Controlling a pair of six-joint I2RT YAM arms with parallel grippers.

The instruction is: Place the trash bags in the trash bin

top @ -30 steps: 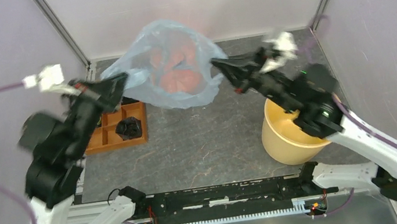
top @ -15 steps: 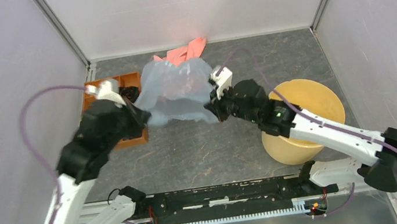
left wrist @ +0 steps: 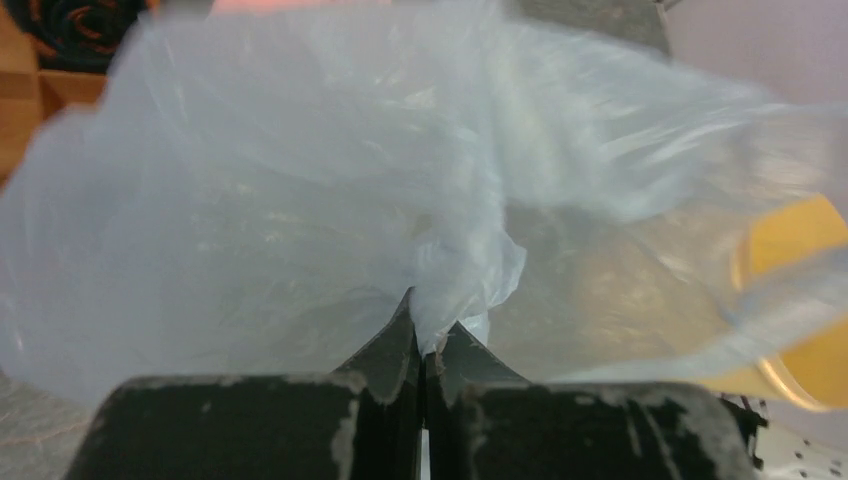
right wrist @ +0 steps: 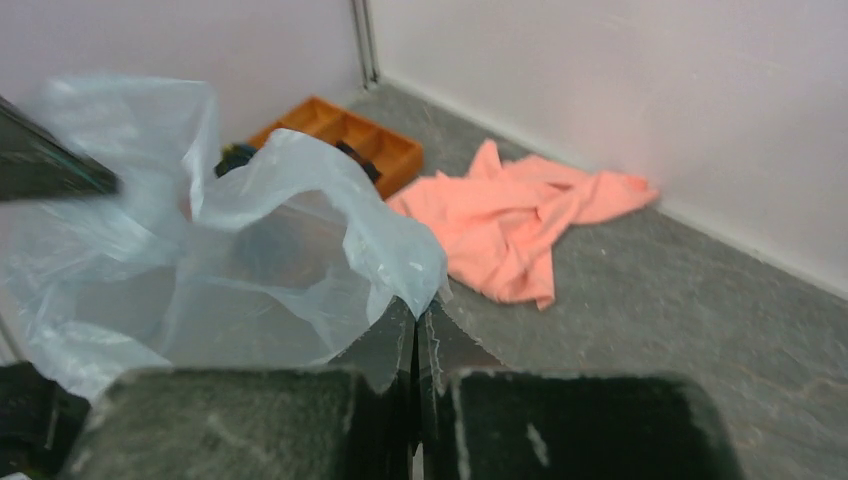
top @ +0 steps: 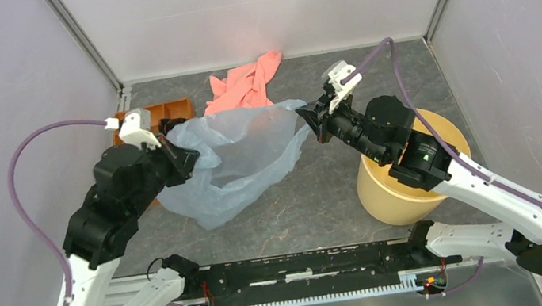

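Left hand [top: 190, 160] and right hand [top: 305, 118] pinch crinkly, translucent trash bag [top: 241, 161].

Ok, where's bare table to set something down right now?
Bare table lies near-centre, between the trash bag and the trash bin, and from the pink cloth toward the back-right corner. Back-left is crowded: orange tray, cloth and bag meet there.

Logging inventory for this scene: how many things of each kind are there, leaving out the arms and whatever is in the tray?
Plastic bag: 1
Bin: 1
Cloth: 1
Tray: 1
Total: 4
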